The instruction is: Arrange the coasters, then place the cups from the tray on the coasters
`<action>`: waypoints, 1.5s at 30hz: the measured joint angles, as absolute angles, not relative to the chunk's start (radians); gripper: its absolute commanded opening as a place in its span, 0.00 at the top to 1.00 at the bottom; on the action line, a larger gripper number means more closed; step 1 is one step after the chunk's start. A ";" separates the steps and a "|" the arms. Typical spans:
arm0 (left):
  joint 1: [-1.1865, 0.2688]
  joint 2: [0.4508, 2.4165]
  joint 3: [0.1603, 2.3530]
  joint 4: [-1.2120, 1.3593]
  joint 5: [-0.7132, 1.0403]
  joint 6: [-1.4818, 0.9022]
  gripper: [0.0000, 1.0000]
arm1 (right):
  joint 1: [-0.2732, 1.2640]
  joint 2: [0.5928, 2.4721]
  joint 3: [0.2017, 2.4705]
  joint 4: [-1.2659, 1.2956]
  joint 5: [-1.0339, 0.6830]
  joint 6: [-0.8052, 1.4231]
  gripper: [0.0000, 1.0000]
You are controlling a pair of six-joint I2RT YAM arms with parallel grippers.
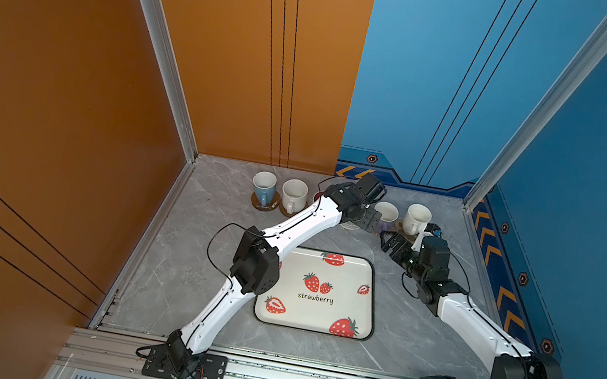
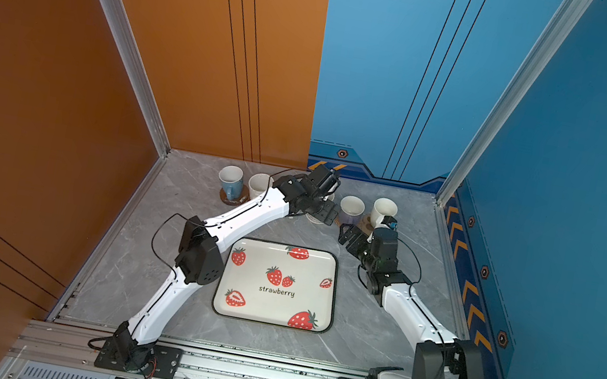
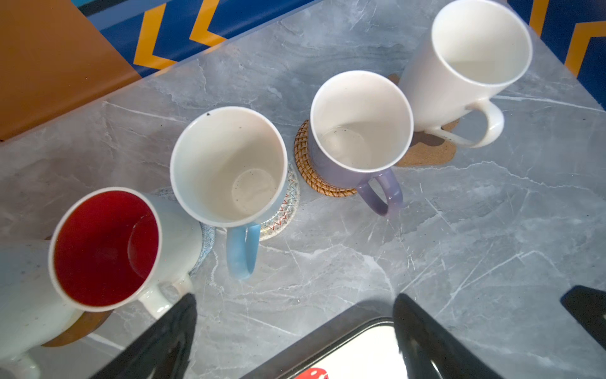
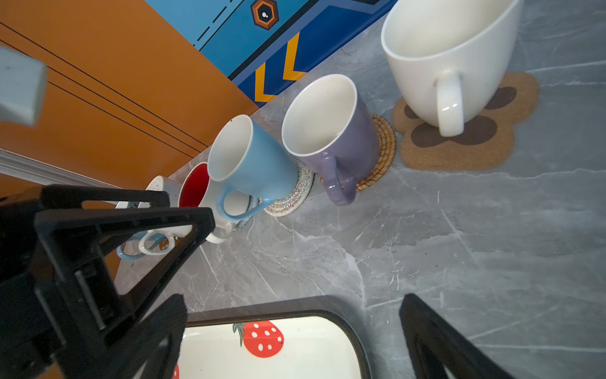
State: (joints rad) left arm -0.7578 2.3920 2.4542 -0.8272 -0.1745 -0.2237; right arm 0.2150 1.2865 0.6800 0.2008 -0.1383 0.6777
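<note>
The left tool (image 3: 294,297) gaped wide with nothing in it, close before the handle of the blue cup (image 3: 229,164). The right tool (image 4: 292,298) gaped too, holding nothing, near the lavender cup (image 4: 331,121). Six cups (image 1: 294,193) stood in a row along the far edge of the surface (image 1: 171,281), each on one of the coasters (image 3: 305,157). The tray (image 1: 308,318) lay nearer, between the arms.

Bright even light, soft shadows, blurred wrist-view edges

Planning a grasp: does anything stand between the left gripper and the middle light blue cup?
Nothing visible: only bare table lies between the left gripper and the light blue cup. The red-inside cup's handle sits close beside one finger.
</note>
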 measured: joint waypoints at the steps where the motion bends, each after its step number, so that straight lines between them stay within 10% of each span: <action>1: -0.761 2.378 2.445 -0.827 -0.178 -0.223 0.03 | 0.220 1.277 0.681 0.191 -0.131 0.677 0.00; 29: -0.808 1.535 1.439 -0.366 -0.351 -0.145 0.02 | 0.402 1.127 0.791 -0.068 0.093 0.604 0.00; 45: -0.542 0.967 0.735 -0.039 -0.595 -0.116 0.02 | 0.370 1.000 0.820 -0.232 0.289 0.351 0.00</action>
State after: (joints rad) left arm -0.5419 0.9672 0.7353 -0.0391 -0.5945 -0.1162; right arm 0.3702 1.0000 0.8204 -0.2317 0.2893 0.3508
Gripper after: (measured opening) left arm 0.978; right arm 0.996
